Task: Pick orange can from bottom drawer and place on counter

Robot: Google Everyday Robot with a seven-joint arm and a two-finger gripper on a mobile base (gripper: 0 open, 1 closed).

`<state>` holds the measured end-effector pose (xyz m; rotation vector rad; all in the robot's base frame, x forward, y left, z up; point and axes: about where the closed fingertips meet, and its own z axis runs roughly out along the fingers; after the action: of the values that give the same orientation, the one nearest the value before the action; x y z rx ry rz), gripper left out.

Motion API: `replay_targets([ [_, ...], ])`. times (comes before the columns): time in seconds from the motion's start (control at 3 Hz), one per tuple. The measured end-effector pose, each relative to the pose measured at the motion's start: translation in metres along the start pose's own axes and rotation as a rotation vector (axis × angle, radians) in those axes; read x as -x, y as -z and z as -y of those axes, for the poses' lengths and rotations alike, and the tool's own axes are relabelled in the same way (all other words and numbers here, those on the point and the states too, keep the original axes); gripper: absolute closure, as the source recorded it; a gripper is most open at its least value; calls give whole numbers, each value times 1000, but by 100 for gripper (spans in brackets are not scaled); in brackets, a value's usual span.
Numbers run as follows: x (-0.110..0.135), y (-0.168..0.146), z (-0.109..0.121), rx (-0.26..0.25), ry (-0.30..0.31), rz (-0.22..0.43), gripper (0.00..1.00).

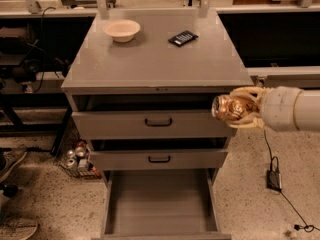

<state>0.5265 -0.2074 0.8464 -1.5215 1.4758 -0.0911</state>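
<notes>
Orange can [226, 107], shiny copper with a silvery round end facing left, lies sideways, clamped by the gripper [240, 108] just off the counter's [160, 64] near right corner.

Shiny orange can [227, 107] sideways in gripper [232, 108], above and right of open bottom drawer [160, 204], below counter [155, 59].

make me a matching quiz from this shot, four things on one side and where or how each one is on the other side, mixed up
Things
1. orange can
2. cream bowl
3. black flat device
4. bottom drawer

Places or states
A. back left of the counter
B. pulled open, floor bare
C. held in the gripper, out at the right, below counter level
D. back of the counter, right of centre

Pairs: 1-C, 2-A, 3-D, 4-B
</notes>
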Motion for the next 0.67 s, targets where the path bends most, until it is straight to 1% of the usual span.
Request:
replay_targets([
  [0.33,24,-18,40,86,10,65,100],
  [0.67,23,-35,85,132,-30,47,100],
])
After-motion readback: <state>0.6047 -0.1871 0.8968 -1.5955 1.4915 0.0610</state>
